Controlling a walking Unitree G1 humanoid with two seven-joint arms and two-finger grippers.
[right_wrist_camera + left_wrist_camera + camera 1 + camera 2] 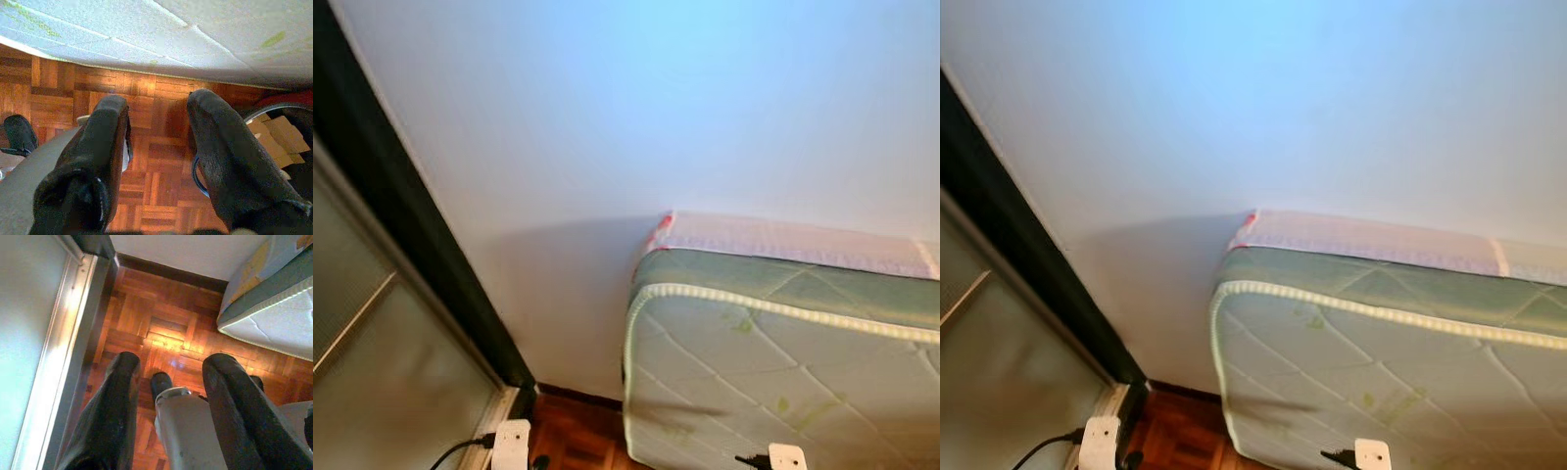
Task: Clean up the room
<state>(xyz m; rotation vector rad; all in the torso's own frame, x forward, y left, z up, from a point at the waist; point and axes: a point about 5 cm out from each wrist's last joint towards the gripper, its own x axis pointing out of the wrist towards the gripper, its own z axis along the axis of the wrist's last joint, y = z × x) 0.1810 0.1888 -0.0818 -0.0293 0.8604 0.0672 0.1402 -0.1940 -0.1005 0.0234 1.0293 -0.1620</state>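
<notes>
Two hands hang low and idle here, both with fingers spread wide and nothing between them: the left hand (168, 382) points down at the reddish-brown parquet floor (166, 328), and the right hand (156, 142) points down at the same floor just beside the mattress edge.

The landmark is the pale green quilted mattress with a white corded rim (783, 382), pushed against the plain white wall (636, 108). To the robot's left of the mattress runs a dark-framed frosted glass sliding door (372, 323), with a narrow strip of floor between them. Nothing that plainly needs tidying lies on the mattress. Near the mattress, by the right hand, a round dark bin with cardboard scraps (276, 129) sits on the floor, partly hidden by a finger; it may be where clutter belongs, though I cannot say for sure.

The risks, as I judge them, come from the head being aimed high at the wall:
- Walking forward could drive the robot's grey legs (188, 431) into the mattress corner.
- Turning left could swing the left hand against the glass door.
- Stepping right could knock over the bin.
- Reaching before looking down would mean groping blind for anything.
</notes>
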